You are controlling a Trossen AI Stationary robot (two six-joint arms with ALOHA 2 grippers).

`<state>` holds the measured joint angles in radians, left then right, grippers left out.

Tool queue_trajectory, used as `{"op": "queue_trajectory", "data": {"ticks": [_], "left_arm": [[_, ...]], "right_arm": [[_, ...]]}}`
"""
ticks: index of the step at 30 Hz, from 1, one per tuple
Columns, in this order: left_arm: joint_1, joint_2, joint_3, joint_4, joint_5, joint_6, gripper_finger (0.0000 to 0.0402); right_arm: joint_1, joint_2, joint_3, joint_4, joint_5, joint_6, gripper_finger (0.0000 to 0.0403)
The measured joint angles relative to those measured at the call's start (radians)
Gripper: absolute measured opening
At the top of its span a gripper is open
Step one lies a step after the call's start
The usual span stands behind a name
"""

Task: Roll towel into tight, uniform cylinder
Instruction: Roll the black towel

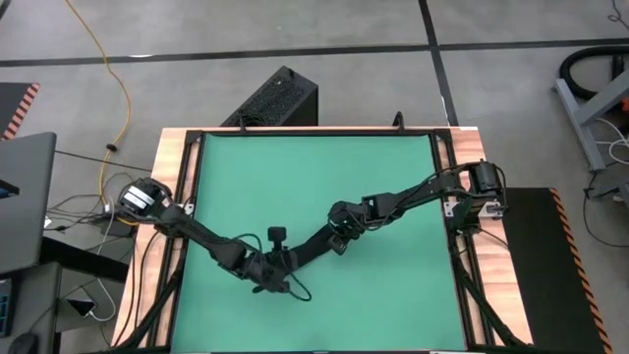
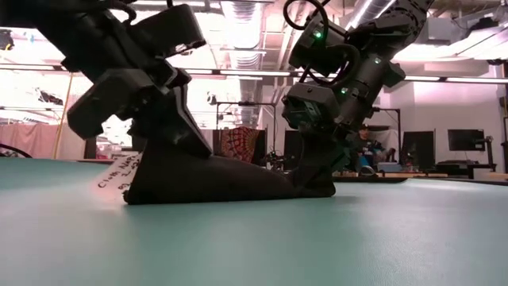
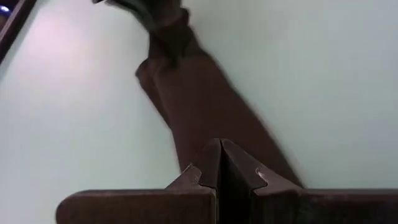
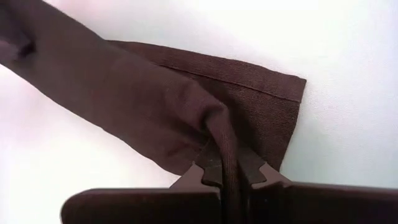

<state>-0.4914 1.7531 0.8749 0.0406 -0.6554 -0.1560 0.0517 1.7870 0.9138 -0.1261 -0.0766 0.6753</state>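
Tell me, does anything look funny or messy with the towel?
A little. The towel is not a neat roll: it lies as a loose, flattened fold stretched between the two arms, with one flat corner sticking out past the right gripper. Both the right gripper and the left gripper have their jaws pinched on it. Nothing looks torn.

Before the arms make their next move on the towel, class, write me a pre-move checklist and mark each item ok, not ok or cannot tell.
1. Right gripper pinches a fold of the towel: ok.
2. Left gripper shut at the towel's other end: ok; cloth between its fingertips: cannot tell.
3. Towel lies on the green mat, inside its edges: ok.
4. Towel already a tight, uniform cylinder: not ok; one corner still lies flat.
5. White tag tucked in: not ok; it shows at one end.
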Motion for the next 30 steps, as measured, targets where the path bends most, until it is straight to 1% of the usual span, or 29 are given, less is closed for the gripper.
{"op": "queue_trajectory", "data": {"ticks": [6, 10, 13, 21, 25, 27, 30], "left_arm": [[-0.044, 0.0, 0.0, -0.005, 0.003, -0.087, 0.0], [-0.065, 0.0, 0.0, -0.043, 0.0, -0.152, 0.0], [-0.075, 0.0, -0.02, -0.035, -0.021, -0.182, 0.0], [-0.092, 0.0, -0.126, 0.105, -0.04, -0.273, 0.0], [-0.098, 0.0, -0.149, 0.118, -0.039, -0.317, 0.0], [-0.103, -0.001, -0.16, 0.129, -0.04, -0.329, 0.0], [-0.109, -0.001, -0.181, 0.167, -0.029, -0.332, 0.0]], "right_arm": [[0.001, 0.0, 0.0, 0.0, -0.001, -0.003, 0.0019], [0.008, 0.0, 0.0, -0.001, 0.0, -0.003, 0.0019], [0.012, 0.0, 0.0, -0.001, 0.0, -0.003, 0.0019], [0.013, 0.0, 0.0, -0.002, -0.001, -0.003, 0.0019], [0.013, 0.0, 0.0, -0.001, -0.003, -0.01, 0.0019], [0.014, 0.0, 0.0, 0.0, -0.001, -0.031, 0.0027], [0.015, 0.001, -0.001, 0.004, 0.012, -0.086, 0.0059]]}}
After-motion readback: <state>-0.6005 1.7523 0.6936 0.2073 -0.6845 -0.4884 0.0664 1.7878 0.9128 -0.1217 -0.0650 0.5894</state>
